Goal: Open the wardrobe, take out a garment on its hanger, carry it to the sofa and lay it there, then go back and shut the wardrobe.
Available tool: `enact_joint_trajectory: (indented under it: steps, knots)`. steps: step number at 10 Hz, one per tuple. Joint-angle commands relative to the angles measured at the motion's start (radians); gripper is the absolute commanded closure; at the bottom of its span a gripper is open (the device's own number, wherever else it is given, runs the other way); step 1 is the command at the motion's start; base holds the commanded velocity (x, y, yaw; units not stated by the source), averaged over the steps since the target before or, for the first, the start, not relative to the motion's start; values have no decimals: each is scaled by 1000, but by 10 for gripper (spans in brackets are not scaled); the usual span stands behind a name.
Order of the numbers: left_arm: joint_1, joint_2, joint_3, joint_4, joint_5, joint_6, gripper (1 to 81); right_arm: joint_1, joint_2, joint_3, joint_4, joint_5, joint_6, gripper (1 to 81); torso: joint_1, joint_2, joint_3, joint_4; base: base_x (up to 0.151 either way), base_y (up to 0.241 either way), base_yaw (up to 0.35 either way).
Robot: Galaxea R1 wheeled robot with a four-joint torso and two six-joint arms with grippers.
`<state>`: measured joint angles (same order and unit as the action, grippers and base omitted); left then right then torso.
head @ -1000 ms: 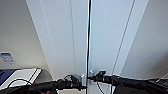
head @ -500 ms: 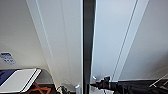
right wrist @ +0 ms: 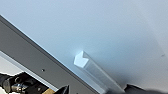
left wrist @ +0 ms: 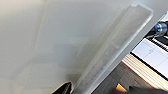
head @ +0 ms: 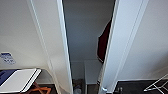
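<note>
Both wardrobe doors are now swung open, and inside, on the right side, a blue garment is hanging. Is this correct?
Not quite. The colour is wrong: the garment hanging inside is maroon-red, not blue. The head view shows it on the right side of the interior, partly hidden behind the right door. The rest holds: both doors of the wardrobe stand open, the left door too.

Head view faces wardrobe gap close; wrist views hug door handles.
</note>
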<state>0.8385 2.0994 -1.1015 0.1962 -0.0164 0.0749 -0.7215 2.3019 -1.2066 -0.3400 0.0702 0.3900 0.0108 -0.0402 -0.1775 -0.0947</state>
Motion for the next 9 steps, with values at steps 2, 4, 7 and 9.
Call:
enact_joint_trajectory:
  steps: [2,4,7,9]
  knots:
    - [96,-215,299,92,-43,-14,10,-103,-284,266,-99,155,35,10,0,0,0,0,0,0,0]
    - [269,-376,295,153,-224,-14,10,-161,-455,319,-108,279,36,10,0,0,0,0,0,0,0]
    - [614,-466,113,195,-674,-33,10,-328,-652,268,-95,502,52,10,0,0,0,0,0,0,0]
    - [815,-385,-120,174,-935,-165,10,-478,-646,125,80,522,58,10,0,0,1,0,0,0,0]
